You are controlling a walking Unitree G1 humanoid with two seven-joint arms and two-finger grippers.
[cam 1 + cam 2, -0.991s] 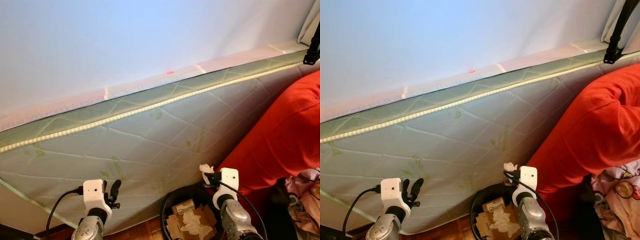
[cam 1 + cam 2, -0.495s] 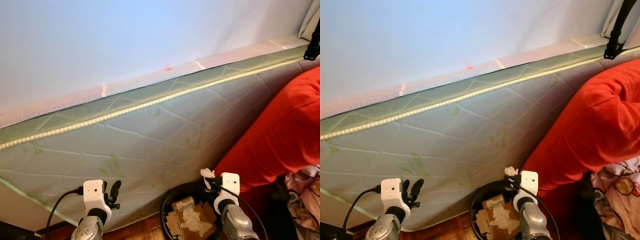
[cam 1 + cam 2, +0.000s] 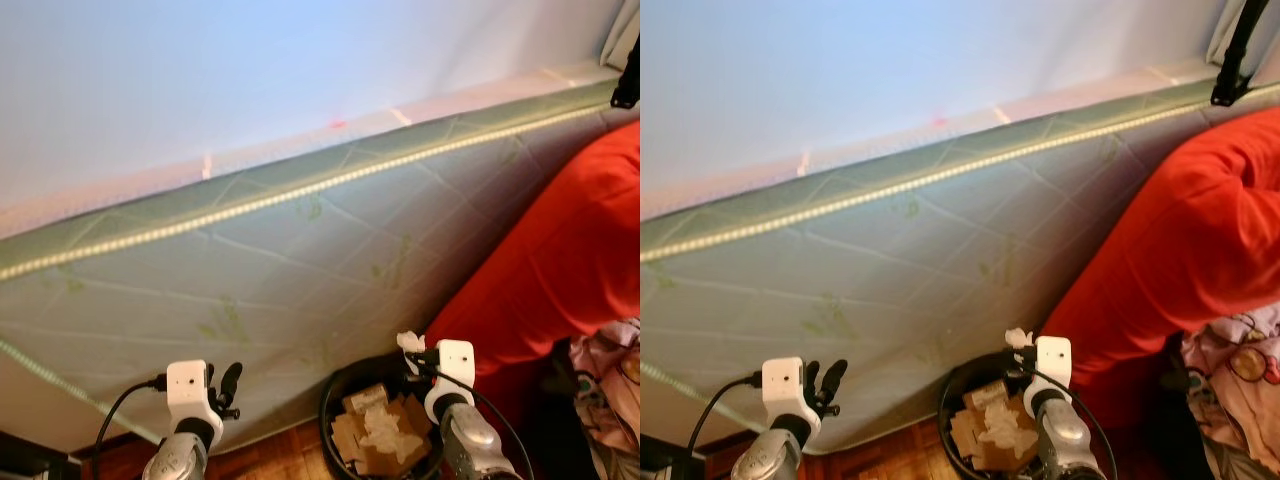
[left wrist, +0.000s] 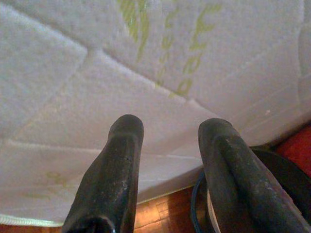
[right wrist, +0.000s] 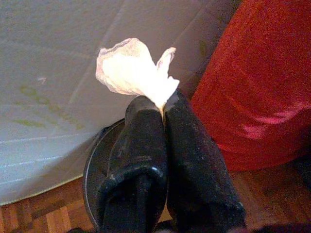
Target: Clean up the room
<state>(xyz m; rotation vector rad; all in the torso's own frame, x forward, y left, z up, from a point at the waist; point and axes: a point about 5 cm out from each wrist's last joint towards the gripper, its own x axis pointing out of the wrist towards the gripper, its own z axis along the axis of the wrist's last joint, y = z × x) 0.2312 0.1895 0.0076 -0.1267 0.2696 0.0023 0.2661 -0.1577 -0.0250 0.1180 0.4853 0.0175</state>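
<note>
A crumpled tissue was held over the waste bin by the right gripper.

The right gripper [image 5: 163, 104] was seen clamped on a white crumpled tissue [image 5: 132, 68], its two black fingers [image 5: 141, 145] pressed together with the paper pinched at their tips. The tissue was held above the far rim of a black waste bin [image 3: 335, 400], which was part filled with cardboard scraps [image 3: 365, 435] and what appeared to be other pale paper, though the head views were blurred there. The bin stood on a wood floor [image 5: 43, 213], against a quilted mattress [image 3: 300, 270] leaned on the wall, with a red cover [image 3: 560, 260] just beside it. The left gripper [image 4: 167, 133] was held with its fingers spread apart and nothing between them, pointed at the mattress. In the left wrist view the green printed lettering on the quilting was made plain.
</note>
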